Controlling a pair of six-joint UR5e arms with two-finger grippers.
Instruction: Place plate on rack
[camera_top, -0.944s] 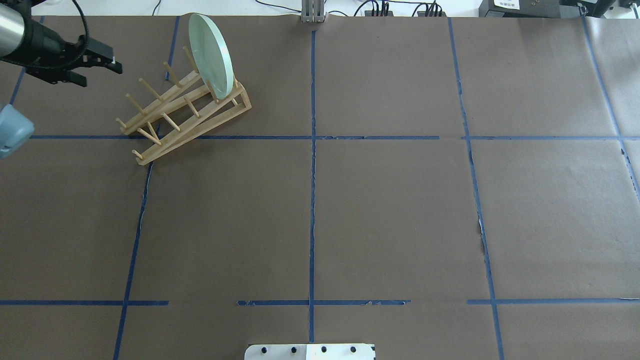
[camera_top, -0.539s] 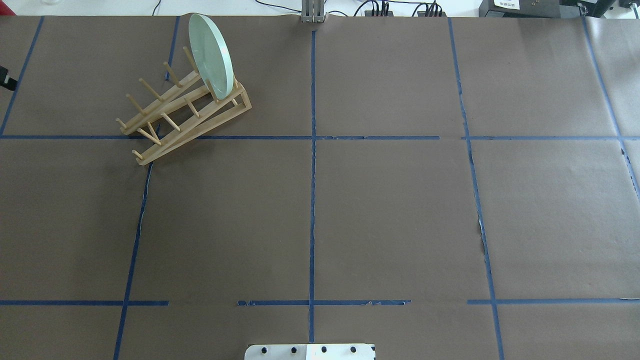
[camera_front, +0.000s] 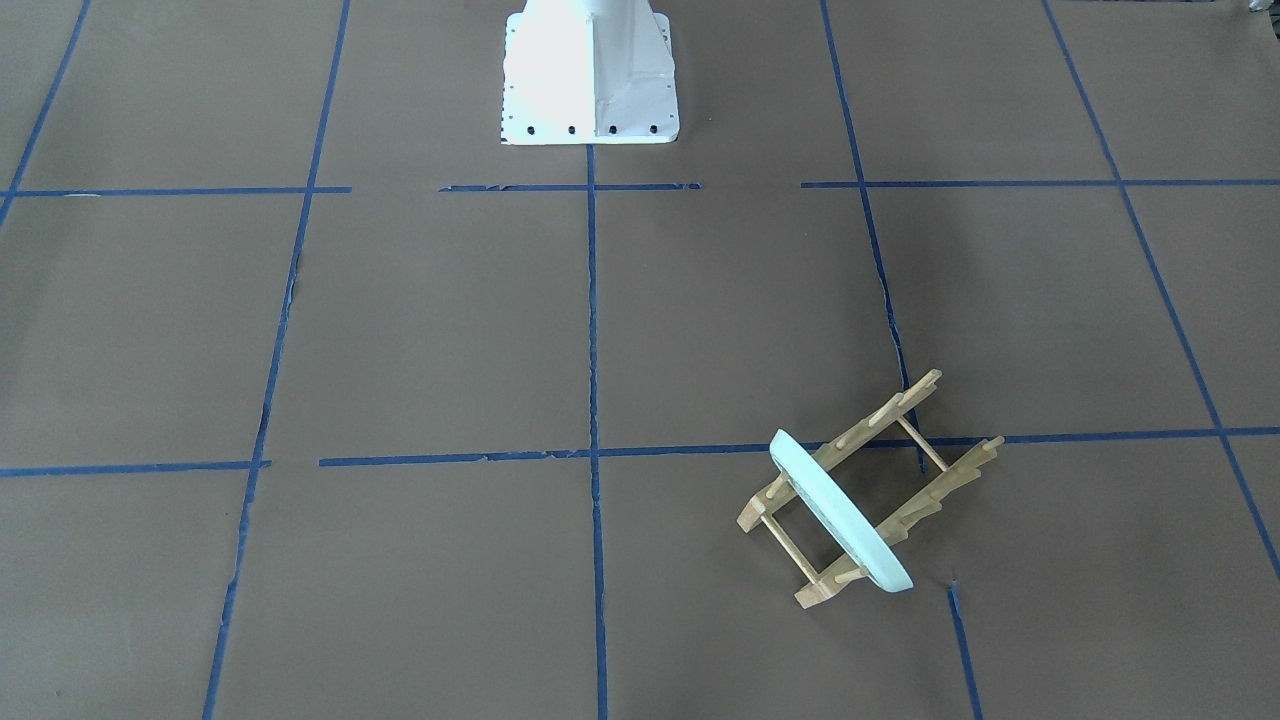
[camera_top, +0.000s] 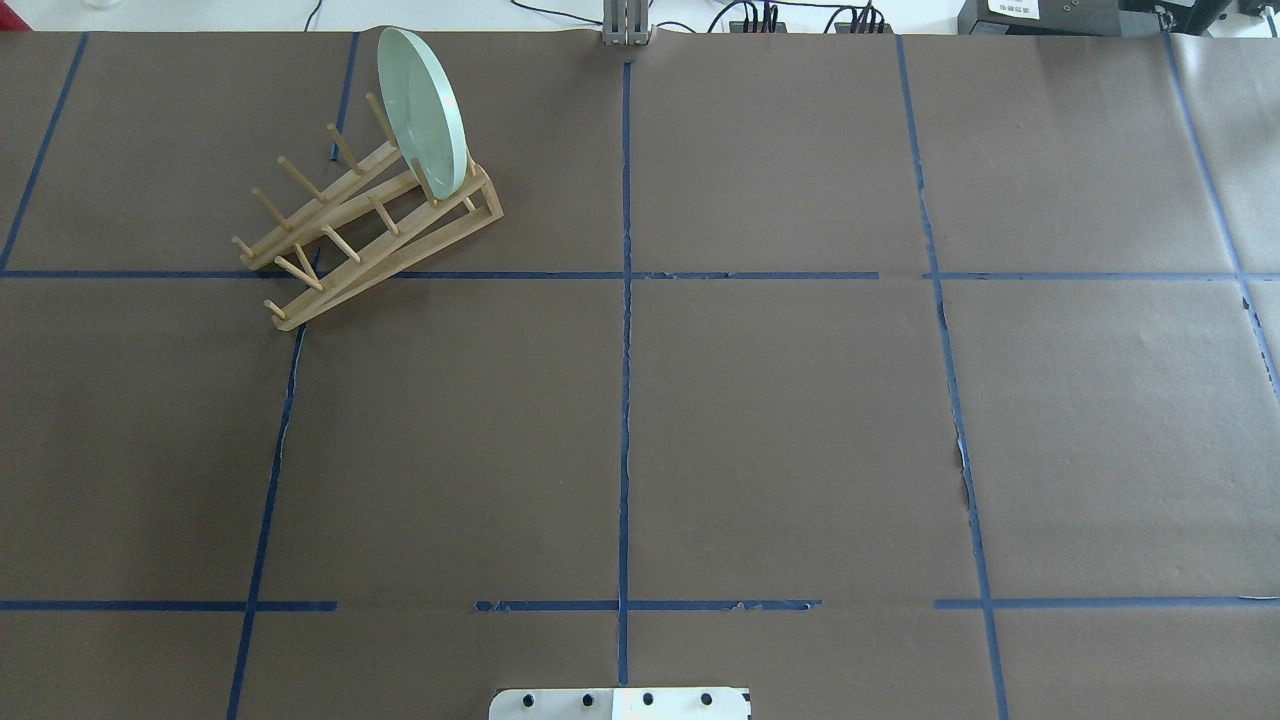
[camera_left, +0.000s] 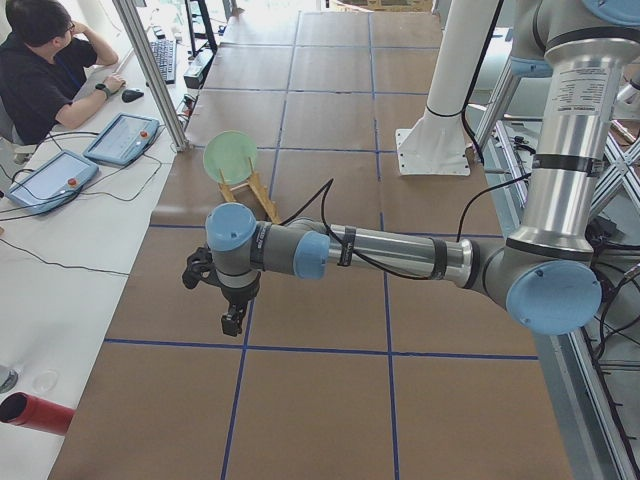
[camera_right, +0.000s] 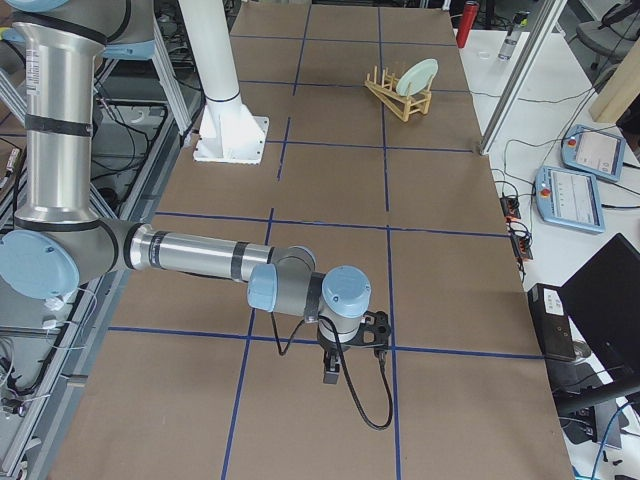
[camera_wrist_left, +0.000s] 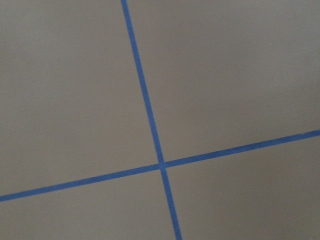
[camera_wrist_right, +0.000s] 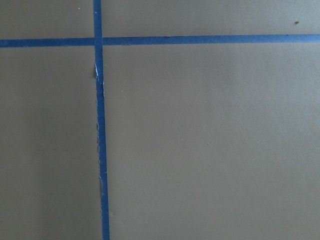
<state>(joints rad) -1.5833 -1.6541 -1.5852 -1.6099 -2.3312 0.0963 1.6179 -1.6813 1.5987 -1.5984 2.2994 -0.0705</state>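
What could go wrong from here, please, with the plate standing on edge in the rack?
1. The plate stands far taller than the pegs holding it, so a knock to the table might tip or roll it out.
2. It sits at one end of the rack, the other slots empty; that uneven load could let the light-looking rack rock or shift.

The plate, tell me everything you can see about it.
The plate is round, pale mint green and smooth, with a low raised rim. It stands on edge, leaning slightly, slotted between the pegs at the end of the light-wood rack farthest from the robot's base, on the robot's left. Only the rack touches it.
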